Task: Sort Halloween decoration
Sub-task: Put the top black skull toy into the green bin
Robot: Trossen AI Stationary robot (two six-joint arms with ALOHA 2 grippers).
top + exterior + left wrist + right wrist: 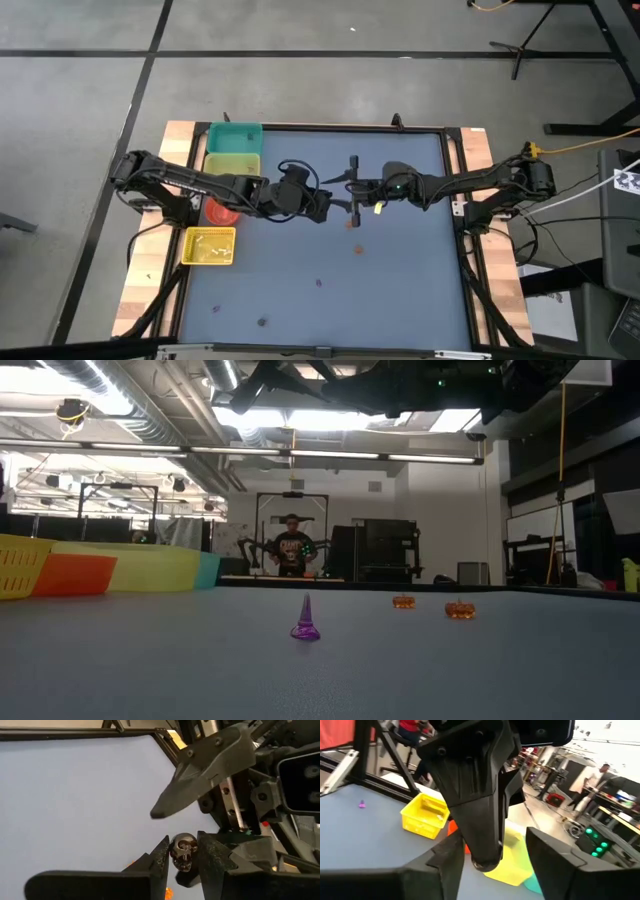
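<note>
1. Bins, at the table's [400,290] left edge: teal bin [235,136] farthest back, then a pale yellow-green bin [232,164], a red bin [220,211] partly under the left arm, and the yellow bin [209,247] nearest the front. The yellow bin shows a few pale bits inside; contents of the others cannot be told.
2. Left gripper [181,855], raised right of the red bin, near table centre: fingers pinching a small dark skull trinket [183,851] between their tips.
3. Right gripper [492,850], just right of the left gripper, tip to tip with it: fingers spread, nothing between them. Judged a handover, the skull now carried by the left side alone.
4. Loose pieces, well right of the bins: 2 orange pumpkins [460,609] below the grippers, 1 purple cone [305,620], and 2 dark bits [262,322] near the front edge.
5. Progress, judged: partway. About 5 trinkets lie unsorted on the table, and the skull has yet to reach a bin.
</note>
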